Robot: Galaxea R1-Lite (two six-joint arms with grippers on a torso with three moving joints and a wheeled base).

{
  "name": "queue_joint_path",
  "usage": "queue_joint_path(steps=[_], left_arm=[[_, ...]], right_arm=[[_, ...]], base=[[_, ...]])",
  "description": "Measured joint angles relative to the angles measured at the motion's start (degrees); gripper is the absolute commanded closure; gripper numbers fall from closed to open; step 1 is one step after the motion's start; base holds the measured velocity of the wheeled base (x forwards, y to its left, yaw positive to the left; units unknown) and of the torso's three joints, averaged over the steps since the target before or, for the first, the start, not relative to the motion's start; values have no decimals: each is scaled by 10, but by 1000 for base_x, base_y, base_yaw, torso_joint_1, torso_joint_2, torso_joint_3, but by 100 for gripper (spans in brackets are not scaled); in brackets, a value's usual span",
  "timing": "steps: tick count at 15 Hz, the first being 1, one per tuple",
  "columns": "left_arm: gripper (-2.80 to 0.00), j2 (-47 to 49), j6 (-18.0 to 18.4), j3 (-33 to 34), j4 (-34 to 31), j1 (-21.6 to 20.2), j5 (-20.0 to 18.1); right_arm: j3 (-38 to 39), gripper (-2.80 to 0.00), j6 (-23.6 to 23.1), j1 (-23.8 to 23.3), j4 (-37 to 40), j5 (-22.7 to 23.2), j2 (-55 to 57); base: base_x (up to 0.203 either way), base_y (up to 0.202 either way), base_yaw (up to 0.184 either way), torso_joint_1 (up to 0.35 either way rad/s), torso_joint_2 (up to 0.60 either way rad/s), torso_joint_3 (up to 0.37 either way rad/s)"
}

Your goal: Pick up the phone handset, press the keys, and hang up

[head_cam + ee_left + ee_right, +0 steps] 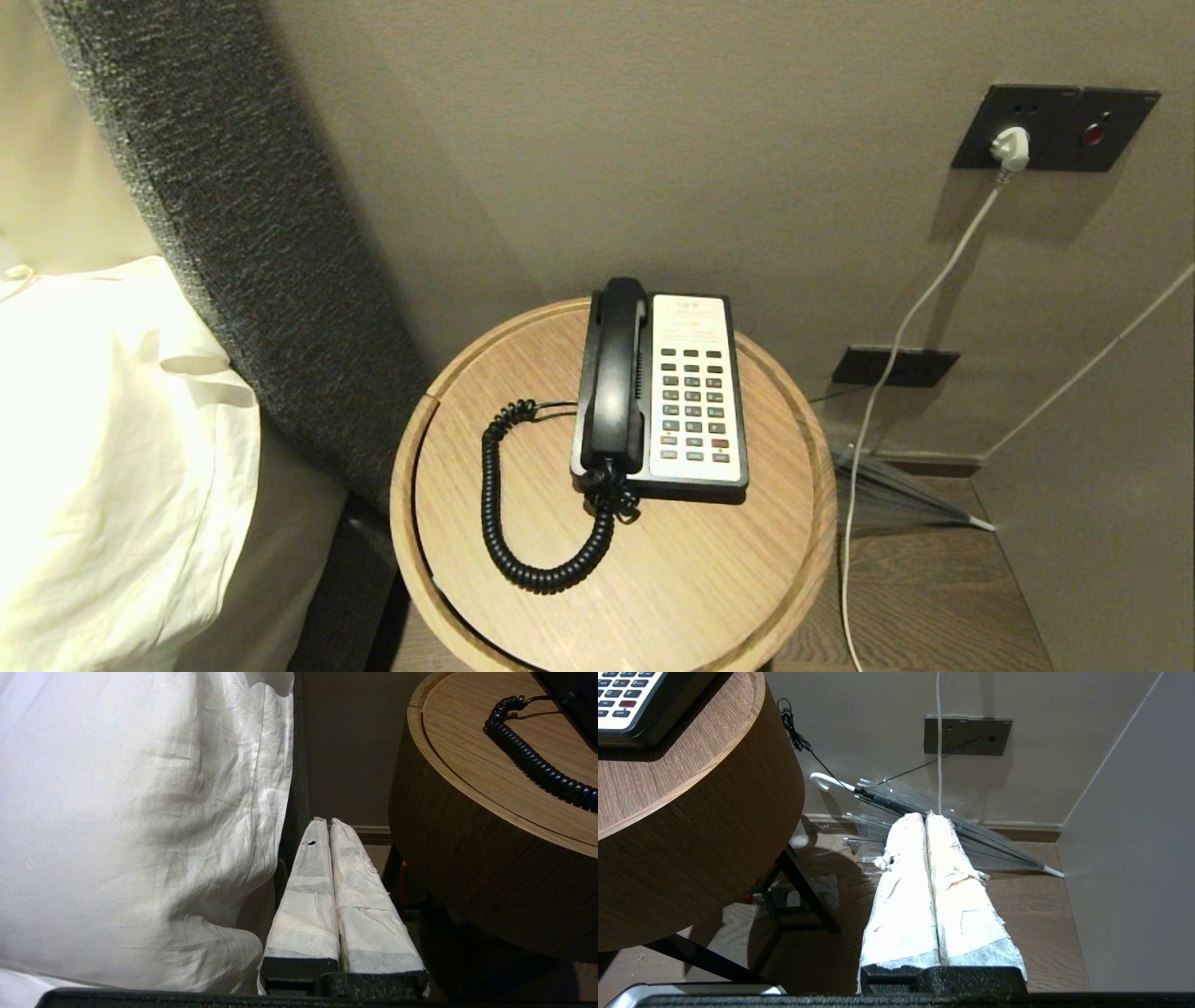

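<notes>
The black phone handset (613,373) rests in its cradle on the left side of the black-and-white phone base (695,392), whose grey keys (693,403) face up. Its black coiled cord (509,523) loops over the round wooden table (653,579). Neither arm appears in the head view. My left gripper (326,822) hangs shut and empty a little above table height, between the bed linen and the table's side; the cord (537,763) shows above it. My right gripper (925,815) is shut and empty too, on the table's other side, over the floor.
White bed linen (112,448) and a grey headboard (261,243) stand left of the table. A white cable (896,355) runs from a wall socket (1055,128) down to the floor. A clear folded umbrella (952,826) lies by the wall, right of the table's black legs (803,891).
</notes>
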State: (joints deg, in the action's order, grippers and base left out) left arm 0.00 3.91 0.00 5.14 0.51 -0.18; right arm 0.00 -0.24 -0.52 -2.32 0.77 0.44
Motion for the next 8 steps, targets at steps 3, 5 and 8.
queue_joint_path(steps=[3,5,8], left_arm=[[0,0,-9,0,1,0,1],[0,0,-39,0,3,0,2],[0,0,-44,0,3,-1,3]], right_arm=[[0,0,0,0,0,0,0],[0,0,0,0,0,0,0],[0,0,0,0,0,0,0]], base=[[0,0,0,0,0,0],[0,0,0,0,0,0],[0,0,0,0,0,8]])
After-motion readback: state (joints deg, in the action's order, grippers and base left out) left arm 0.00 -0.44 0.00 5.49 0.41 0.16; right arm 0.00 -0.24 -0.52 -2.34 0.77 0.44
